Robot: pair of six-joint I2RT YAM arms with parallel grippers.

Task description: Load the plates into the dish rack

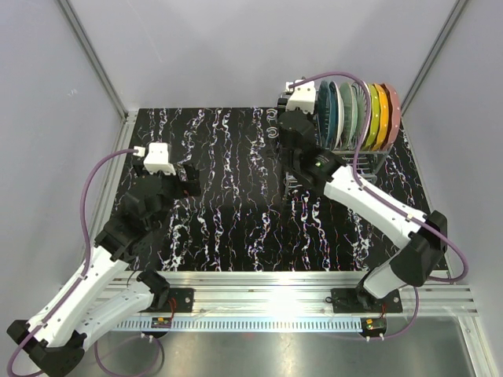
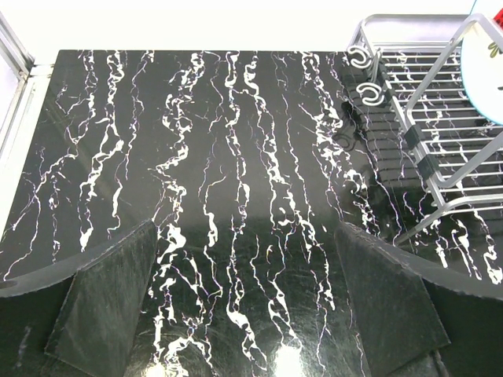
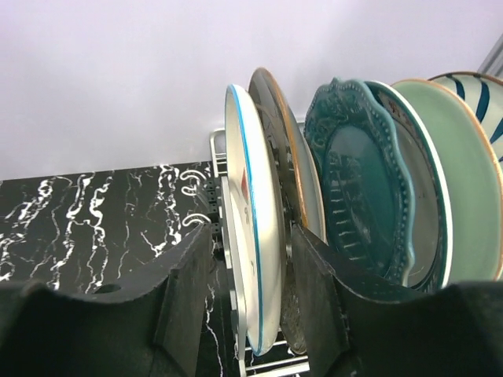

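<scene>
A black tabletop [image 1: 236,220] veined in white is spread across the middle of the overhead view. An aluminium rail [image 1: 259,284] is laid along its near edge, and bright glare is thrown off it. A pale slotted strip [image 1: 259,323] is seen just nearer than the rail, then a grey metal surface [image 1: 275,353]. Plain pale walls [image 1: 236,47] are set around three sides. A left post [image 1: 92,55] and a right post [image 1: 431,47] are raised at the far corners.
</scene>
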